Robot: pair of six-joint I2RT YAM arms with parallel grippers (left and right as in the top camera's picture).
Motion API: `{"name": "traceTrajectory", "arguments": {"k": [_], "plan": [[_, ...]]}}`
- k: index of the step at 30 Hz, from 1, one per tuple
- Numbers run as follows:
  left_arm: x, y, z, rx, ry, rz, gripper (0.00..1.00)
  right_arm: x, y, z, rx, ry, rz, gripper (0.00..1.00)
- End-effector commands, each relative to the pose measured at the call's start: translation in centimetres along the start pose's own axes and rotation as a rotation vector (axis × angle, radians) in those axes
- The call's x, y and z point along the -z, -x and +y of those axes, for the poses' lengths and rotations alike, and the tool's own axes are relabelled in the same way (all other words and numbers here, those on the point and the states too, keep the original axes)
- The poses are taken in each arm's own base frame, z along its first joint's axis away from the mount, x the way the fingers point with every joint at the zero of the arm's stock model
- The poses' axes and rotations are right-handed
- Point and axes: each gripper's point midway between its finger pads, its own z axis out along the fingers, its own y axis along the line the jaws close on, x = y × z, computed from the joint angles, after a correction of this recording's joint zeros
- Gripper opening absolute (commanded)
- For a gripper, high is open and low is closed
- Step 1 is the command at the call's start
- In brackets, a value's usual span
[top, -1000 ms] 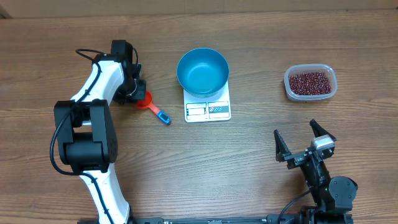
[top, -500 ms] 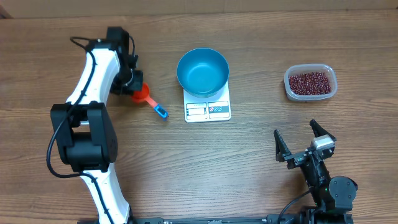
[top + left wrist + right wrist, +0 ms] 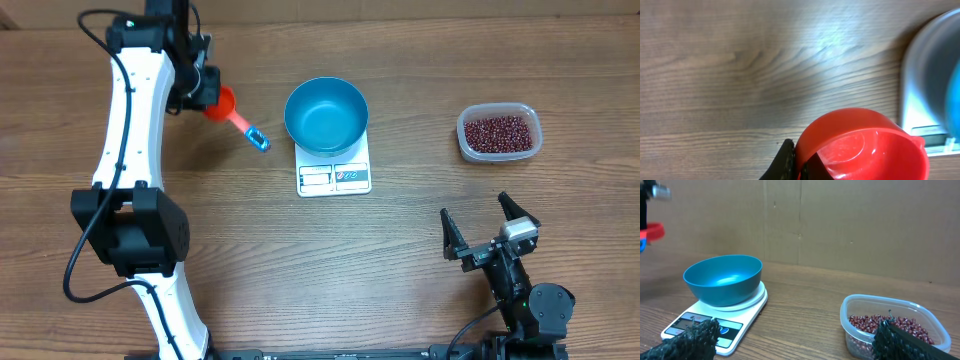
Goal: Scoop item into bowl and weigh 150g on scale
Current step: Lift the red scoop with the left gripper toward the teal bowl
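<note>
My left gripper [image 3: 204,93] is shut on the rim of a red scoop [image 3: 222,104] with a blue-tipped handle [image 3: 259,140], held to the left of the bowl near the table's far side. In the left wrist view the scoop's cup [image 3: 865,147] looks empty, its rim pinched by the dark fingers [image 3: 786,161]. The light-blue bowl [image 3: 326,114] stands empty on the white scale [image 3: 334,176]. The red-brown beans [image 3: 497,132] lie in a clear tub [image 3: 500,153] at the right. My right gripper [image 3: 490,232] is open near the front right, holding nothing.
The right wrist view shows the bowl [image 3: 722,279] on the scale [image 3: 715,321] to the left and the tub of beans [image 3: 892,325] to the right, with bare wood between. A brown cardboard wall [image 3: 840,220] backs the table.
The left arm has stretched out and carried the scoop away from the table front toward the far edge, lifting it. The right arm has not moved.
</note>
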Motion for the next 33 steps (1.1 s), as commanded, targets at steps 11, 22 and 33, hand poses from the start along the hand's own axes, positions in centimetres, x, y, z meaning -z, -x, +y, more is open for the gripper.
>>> {"name": "traceTrajectory", "arguments": {"k": [11, 22, 33], "plan": [[5.0, 0.9, -1.6, 0.321, -0.094, -0.058, 0.04, 0.0, -0.2, 0.0, -0.001, -0.004, -0.005, 1.0], [5.0, 0.9, -1.7, 0.292, -0.094, -0.058, 0.04, 0.0, -0.2, 0.0, -0.001, -0.004, -0.005, 1.0], [5.0, 0.9, -2.1, 0.284, -0.097, -0.058, 0.04, 0.0, 0.2, 0.0, -0.104, 0.0, -0.017, 1.0]]}}
